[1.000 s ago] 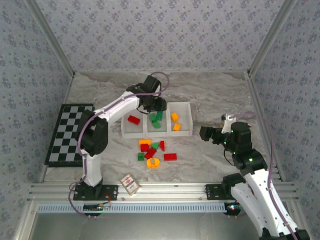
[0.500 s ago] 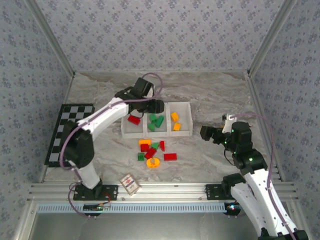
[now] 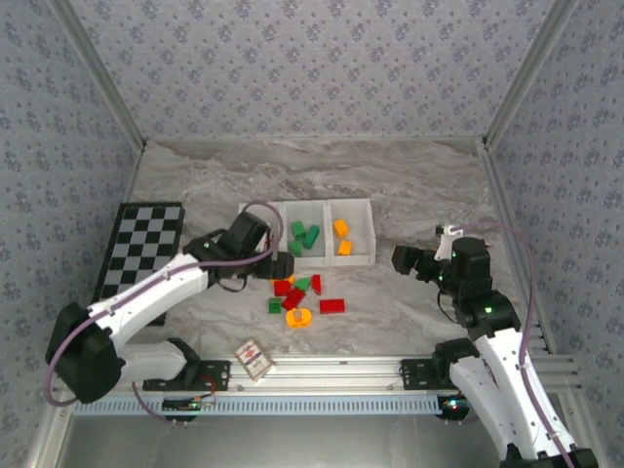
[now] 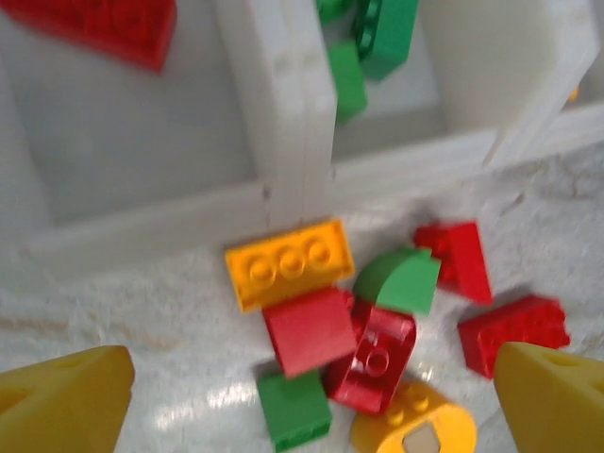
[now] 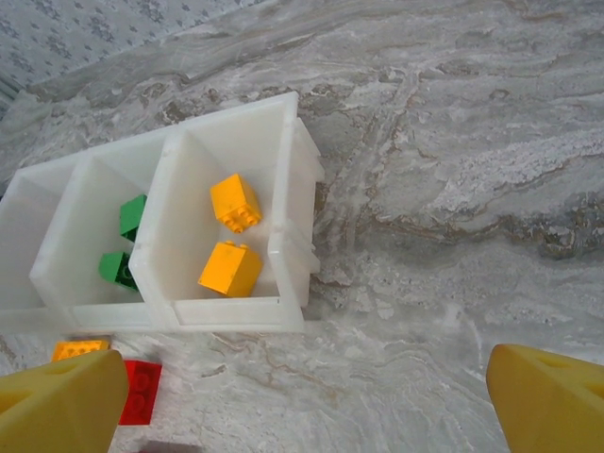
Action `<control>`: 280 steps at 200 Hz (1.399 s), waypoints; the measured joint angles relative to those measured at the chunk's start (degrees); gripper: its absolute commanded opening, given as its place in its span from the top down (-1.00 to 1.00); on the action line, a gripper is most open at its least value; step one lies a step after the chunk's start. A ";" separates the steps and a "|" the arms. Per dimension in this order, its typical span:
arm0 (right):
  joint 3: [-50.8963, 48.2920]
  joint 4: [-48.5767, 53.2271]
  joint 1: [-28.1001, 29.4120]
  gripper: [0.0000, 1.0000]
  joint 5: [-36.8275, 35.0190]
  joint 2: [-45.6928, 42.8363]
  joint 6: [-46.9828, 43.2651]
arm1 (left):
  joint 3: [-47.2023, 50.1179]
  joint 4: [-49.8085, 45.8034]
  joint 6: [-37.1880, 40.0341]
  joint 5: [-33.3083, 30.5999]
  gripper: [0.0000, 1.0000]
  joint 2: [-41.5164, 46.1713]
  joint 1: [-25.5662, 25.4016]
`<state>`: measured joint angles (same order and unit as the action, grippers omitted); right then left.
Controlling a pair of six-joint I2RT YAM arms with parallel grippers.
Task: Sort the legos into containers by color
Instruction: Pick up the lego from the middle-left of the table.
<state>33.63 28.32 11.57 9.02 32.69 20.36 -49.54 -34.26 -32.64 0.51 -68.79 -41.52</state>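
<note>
1. Blue-flowered walls (image 3: 312, 58) close the grey marbled bench (image 3: 419, 175) on three sides, and a metal rail (image 3: 322, 370) runs along its near edge.
2. Hard to make out:
   - In the top view the left arm lies across the left bin of the tray (image 3: 371, 234), so that bin cannot be read there.
   - The left wrist view is blurred. In it the top edge cuts off a red brick (image 4: 104, 24) lying in the left bin, and the bottom edge cuts off the orange ring (image 4: 411, 429).
3. The legos lie in these places:
   - The green ones (image 3: 304, 237) are in the tray's middle bin.
   - The two orange ones (image 3: 341, 237) are in its right bin.
   - A loose pile (image 3: 297, 292) of red, green and orange pieces lies on the bench just in front of the tray, before the left and middle bins.
   - The pile's flat orange brick (image 4: 288, 264) lies right at the tray's front wall; whether it touches is unclear.
4. The left hand (image 3: 283, 265) is at the tray's front wall, above the pile. Its fingers (image 4: 61, 401) are spread wide with nothing between them.
5. The right hand (image 3: 403, 259) is to the right of the tray, apart from it. Its fingers (image 5: 57, 401) are also spread wide and hold nothing.
6. A checkerboard (image 3: 136, 253) lies left of the tray at the bench's edge, and a small card (image 3: 253, 358) lies front-left of the tray, by the rail.
7. Bare marble stretches behind the tray to the back wall, and to its right as far as the right hand.
</note>
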 measured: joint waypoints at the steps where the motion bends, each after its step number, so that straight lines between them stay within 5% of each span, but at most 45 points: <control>1: -0.07 0.04 0.00 -0.99 0.00 0.00 0.02 | 0.17 0.02 -0.02 0.00 -0.99 0.13 -0.07; 69: -1.01 0.39 -0.09 -0.99 -0.20 0.00 0.22 | 14.49 1.11 -10.34 -1.46 -0.80 4.17 -7.30; 132: -1.14 0.42 -0.11 -0.99 -0.63 0.09 0.24 | 14.62 4.35 -14.64 -4.46 -0.55 -2.56 -9.77; 280: -1.16 0.42 -0.35 -0.99 -1.29 0.11 0.83 | 13.70 8.66 -16.96 -4.42 -0.48 -6.23 -12.63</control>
<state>32.47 28.73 11.22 7.73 32.80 21.19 -35.83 -25.61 -49.60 -3.90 -75.02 -54.15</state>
